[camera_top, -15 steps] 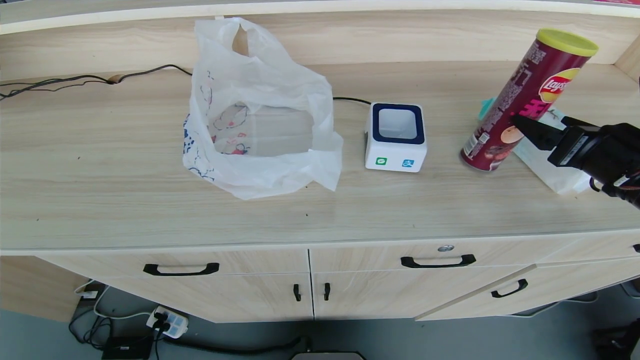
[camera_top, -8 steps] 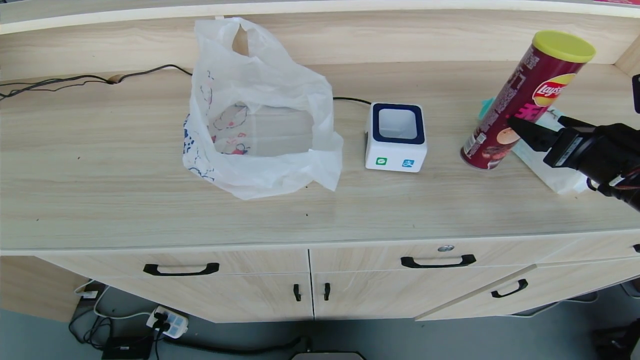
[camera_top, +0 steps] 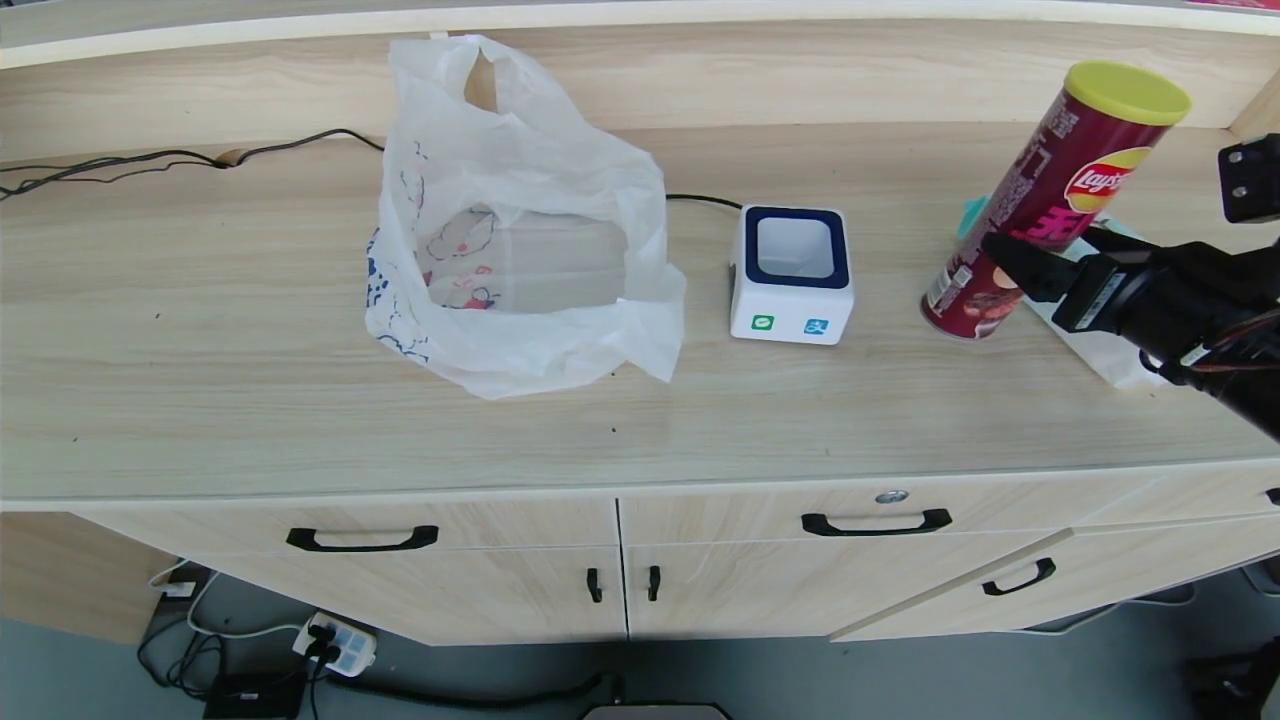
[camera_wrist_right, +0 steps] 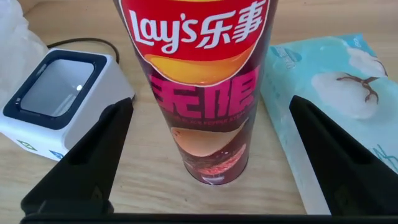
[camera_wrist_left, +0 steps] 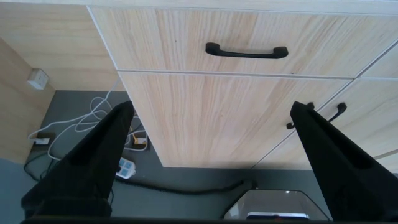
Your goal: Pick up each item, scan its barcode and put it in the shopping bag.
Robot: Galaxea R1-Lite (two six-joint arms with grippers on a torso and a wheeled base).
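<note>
While the left gripper point(camera_wrist_left: 212, 107) hangs low before the cabinet front, fingers wide apart on nothing, a black drawer handle point(camera_wrist_left: 246, 51) sits just beyond it. Up on the counter point(camera_top: 200, 350), the right gripper point(camera_wrist_right: 210, 106) is at the chips can point(camera_wrist_right: 208, 74): fingers spread, one on each side of the tube, a sliver of gap on both sides, so no clamp. The can stands upright near the counter's right end. In the head view the near finger crosses its lower label, and the far finger is mostly hidden behind it. Just beside the can lies a tissue pack point(camera_wrist_right: 329, 68), partly covered by the arm, its edge running out of frame. Left of the can, well apart, sits the white scanner point(camera_top: 792, 272), window up. Farther left the shopping bag point(camera_top: 520, 200) stands open; whether anything lies inside is hard to tell through the plastic. A cable point(camera_top: 150, 160) trails along the back.
</note>
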